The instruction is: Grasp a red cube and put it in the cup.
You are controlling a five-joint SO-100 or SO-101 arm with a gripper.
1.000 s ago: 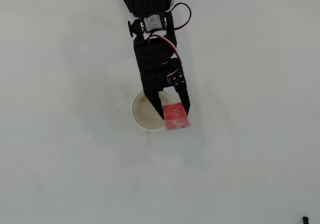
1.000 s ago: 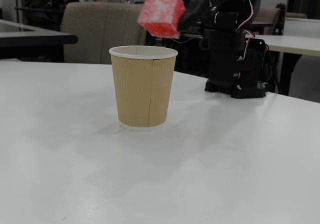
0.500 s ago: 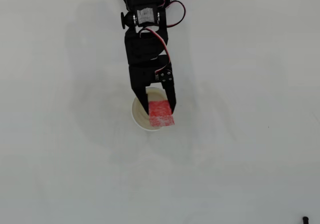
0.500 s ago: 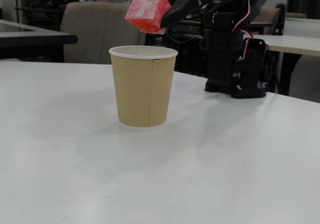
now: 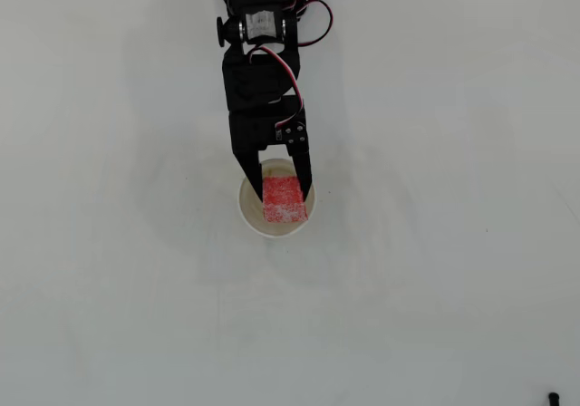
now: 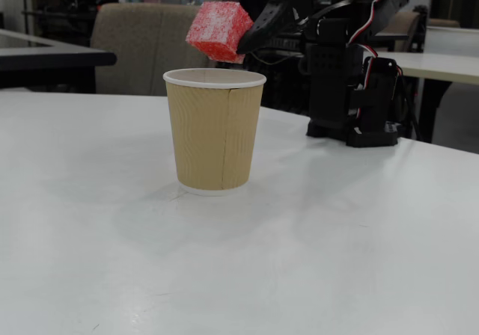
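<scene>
The red cube [image 5: 283, 198] [image 6: 218, 30] hangs in the air, gripped between the black fingers of my gripper [image 5: 282, 191] [image 6: 233, 34]. In the overhead view it sits over the mouth of the cup [image 5: 250, 217]. The fixed view shows the cup [image 6: 215, 129] as a tan ribbed paper cup with a white rim, standing upright on the white table, and the cube's lowest corner is a little above that rim. The gripper is shut on the cube. The arm reaches in from the top of the overhead view.
The arm's black base [image 6: 352, 88] stands behind and to the right of the cup in the fixed view. Bare white table [image 5: 435, 288] surrounds the cup. A small dark object [image 5: 553, 396] lies at the bottom right corner of the overhead view.
The gripper has carried the cube leftward in the overhead view, from past the cup's right rim to over its mouth, and lowered it slightly. The cup has not moved.
</scene>
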